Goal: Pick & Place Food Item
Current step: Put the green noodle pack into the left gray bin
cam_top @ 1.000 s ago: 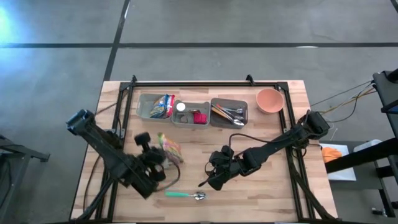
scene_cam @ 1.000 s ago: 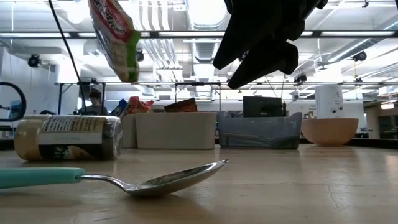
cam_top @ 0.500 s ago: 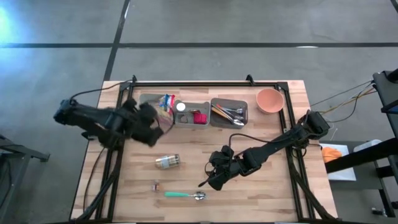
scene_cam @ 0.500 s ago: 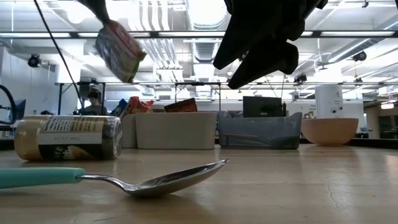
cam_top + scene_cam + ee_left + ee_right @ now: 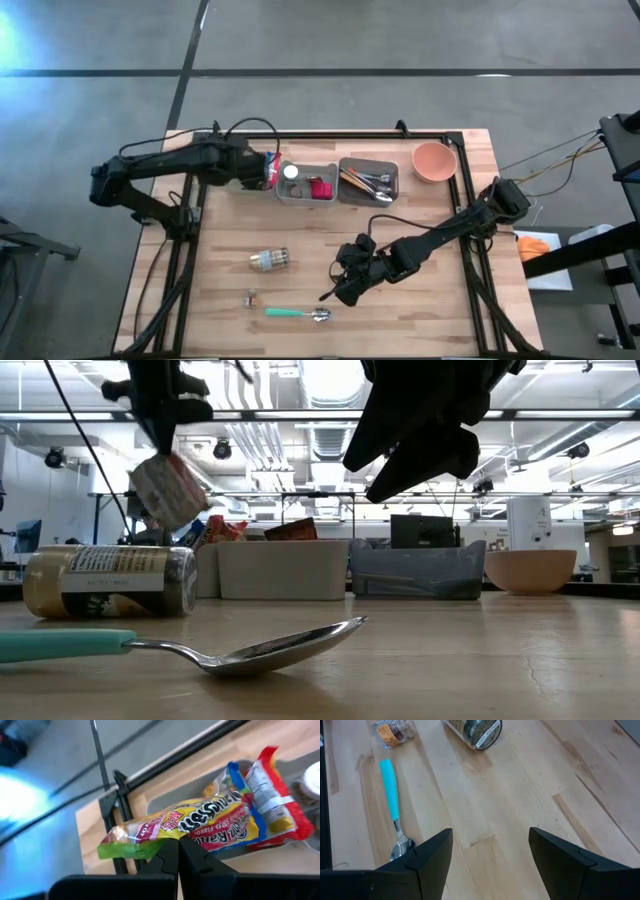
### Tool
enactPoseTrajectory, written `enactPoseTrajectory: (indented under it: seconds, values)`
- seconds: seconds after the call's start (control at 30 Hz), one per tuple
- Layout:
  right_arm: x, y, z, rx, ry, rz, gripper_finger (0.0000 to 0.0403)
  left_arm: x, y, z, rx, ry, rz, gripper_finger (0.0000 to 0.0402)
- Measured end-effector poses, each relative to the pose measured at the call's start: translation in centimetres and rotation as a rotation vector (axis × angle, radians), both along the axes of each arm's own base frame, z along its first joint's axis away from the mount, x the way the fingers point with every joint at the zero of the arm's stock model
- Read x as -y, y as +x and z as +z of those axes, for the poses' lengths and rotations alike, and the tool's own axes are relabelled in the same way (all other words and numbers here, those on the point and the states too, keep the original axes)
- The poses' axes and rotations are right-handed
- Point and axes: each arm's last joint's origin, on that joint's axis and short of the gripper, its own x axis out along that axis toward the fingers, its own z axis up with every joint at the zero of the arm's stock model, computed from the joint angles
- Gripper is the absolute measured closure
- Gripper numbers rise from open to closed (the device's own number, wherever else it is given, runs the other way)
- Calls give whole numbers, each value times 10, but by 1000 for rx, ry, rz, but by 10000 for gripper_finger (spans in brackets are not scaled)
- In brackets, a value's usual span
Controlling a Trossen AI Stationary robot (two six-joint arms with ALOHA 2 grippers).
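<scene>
Over the left bin (image 5: 240, 178) at eleven o'clock on the tabletop (image 5: 430, 300), the left gripper (image 5: 178, 851) pinches the snack packet (image 5: 200, 826) between its fingers; best lowered well inside before letting go, while the right gripper (image 5: 490, 851) waits with fingers wide near centre.

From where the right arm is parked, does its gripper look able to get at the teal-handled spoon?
Probably yes. The right gripper hangs open just beside the spoon, and bare table lies between them. The jar sits off to the side, out of the way.

high: overhead | low: tabletop level (both share spoon (image 5: 296, 314))
</scene>
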Motion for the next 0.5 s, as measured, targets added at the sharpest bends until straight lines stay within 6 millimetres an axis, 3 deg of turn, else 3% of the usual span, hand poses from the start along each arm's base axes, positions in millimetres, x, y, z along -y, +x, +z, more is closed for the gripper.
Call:
enactPoseTrajectory:
  seconds: [0.23, 0.5]
  values:
    - [0, 0, 0, 1, 1, -1, 142, -23, -2, -23, -3, -34, 77, 401]
    - [0, 0, 0, 2, 0, -1, 142, -27, -10, -49, -83, -77, 106, 401]
